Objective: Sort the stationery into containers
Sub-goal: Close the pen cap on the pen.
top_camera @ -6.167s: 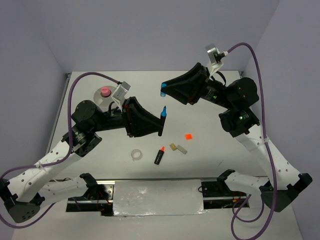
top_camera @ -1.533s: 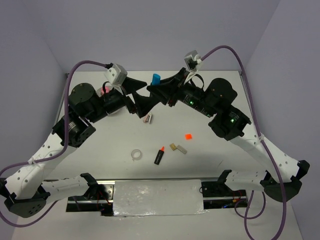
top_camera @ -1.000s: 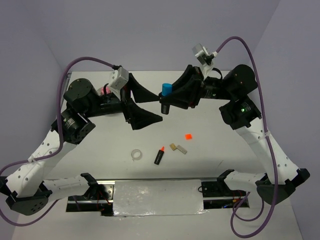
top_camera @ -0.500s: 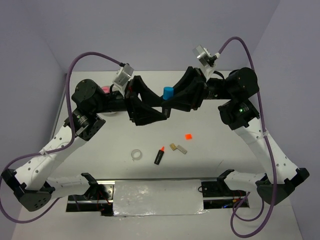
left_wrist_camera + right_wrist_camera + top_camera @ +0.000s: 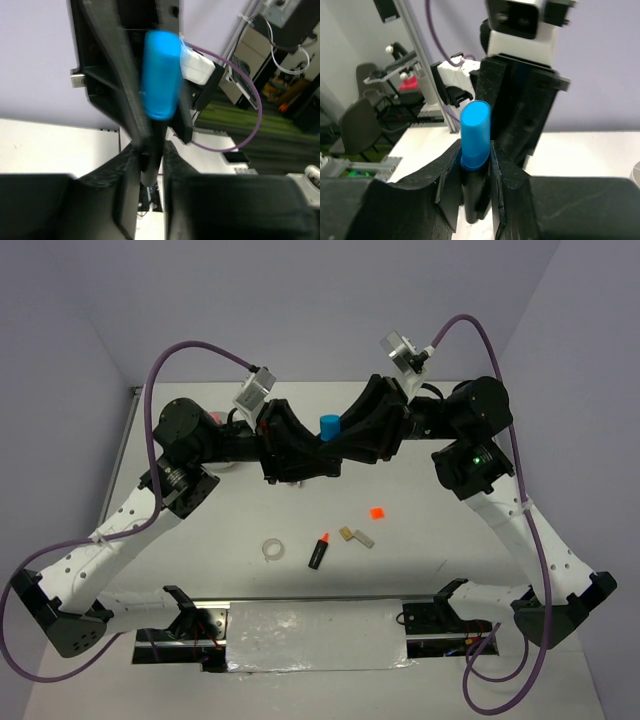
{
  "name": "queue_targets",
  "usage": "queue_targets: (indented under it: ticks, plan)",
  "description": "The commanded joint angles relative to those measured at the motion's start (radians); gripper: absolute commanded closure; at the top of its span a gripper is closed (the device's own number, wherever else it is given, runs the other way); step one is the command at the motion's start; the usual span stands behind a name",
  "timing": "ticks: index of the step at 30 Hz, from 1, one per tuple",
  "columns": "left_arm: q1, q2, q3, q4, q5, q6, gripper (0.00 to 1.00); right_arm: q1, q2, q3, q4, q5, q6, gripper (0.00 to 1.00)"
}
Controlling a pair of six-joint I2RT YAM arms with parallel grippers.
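Meeting above mid-worktop point(image 5: 430, 540), your two tools share the blue marker point(image 5: 329, 427), which stands upright, cap up, clear of the surface.

- Right tool point(image 5: 335, 446): comes in from 3 o'clock. Its wrist view shows narrow fingers point(image 5: 451, 175) clamped on the black barrel just under the cap point(image 5: 474, 132).
- Left tool point(image 5: 320, 468): comes in from 9 o'clock. Its wrist view shows its fingers point(image 5: 129, 170) pinched narrow on the barrel lower down, with the cap point(image 5: 159, 75) above them.

You have loose pieces on the worktop, all below the held marker and well apart from both tools:
- Tape ring point(image 5: 272, 550) at 7 o'clock.
- Orange marker point(image 5: 318, 552) at 6 o'clock, lying tilted with its cap toward 1 o'clock.
- Blocks point(image 5: 355, 536) at 5 o'clock, touching each other.
- Orange square point(image 5: 377, 511) at 4 o'clock.
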Motion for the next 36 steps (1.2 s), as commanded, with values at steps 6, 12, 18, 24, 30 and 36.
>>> queue_targets:
  ticks: [6,12,18,24,30,36]
  plan:
    - [0.004,0.013,0.081,-0.051,-0.038,0.071,1.00,0.018,-0.002,0.009,0.005,0.029,-0.042,1.00]
    - [0.004,-0.050,0.099,-0.168,-0.250,0.177,1.00,0.017,-0.003,0.033,-0.116,0.052,-0.121,0.71]
    - [0.006,-0.064,0.124,-0.205,-0.313,0.226,1.00,0.017,-0.012,0.032,-0.185,0.071,-0.168,0.46]
    - [0.005,-0.063,0.124,-0.195,-0.247,0.240,1.00,0.011,-0.021,0.075,-0.306,0.120,-0.243,0.13]
    - [0.005,-0.090,0.106,-0.175,-0.180,0.246,1.00,-0.023,-0.028,0.164,-0.476,0.196,-0.329,0.00]
    - [0.006,-0.089,0.069,-0.140,-0.050,0.220,1.00,-0.066,-0.029,0.226,-0.429,0.180,-0.221,0.00]
